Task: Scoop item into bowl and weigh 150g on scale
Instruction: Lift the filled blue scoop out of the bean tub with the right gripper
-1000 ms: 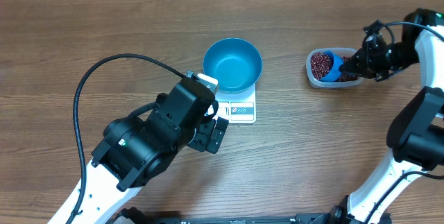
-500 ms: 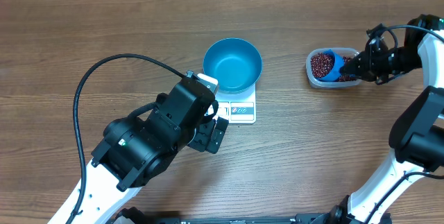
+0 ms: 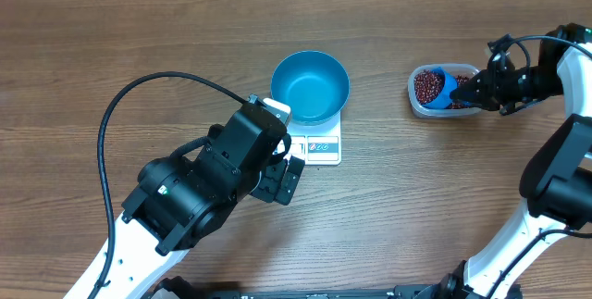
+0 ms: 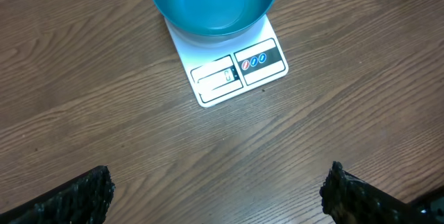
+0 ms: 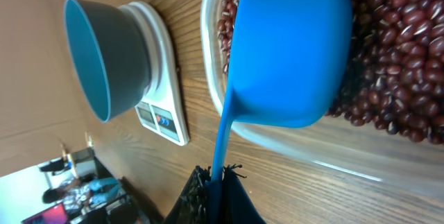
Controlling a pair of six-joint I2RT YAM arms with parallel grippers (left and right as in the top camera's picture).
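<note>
The scooping step is judged to be in hand. The scoop (image 5: 291,50) is dipped into the tub (image 3: 413,95) of beans (image 5: 395,64), at three o'clock from the bowl (image 3: 310,86). Its handle is clenched tight by the right gripper (image 5: 216,189). The bowl is seen empty on the scale (image 3: 321,148). The left gripper (image 4: 215,196), at seven o'clock from the scale, is spread fully and nothing is held. Next, a load must be dug, lifted level and carried towards nine o'clock.
</note>
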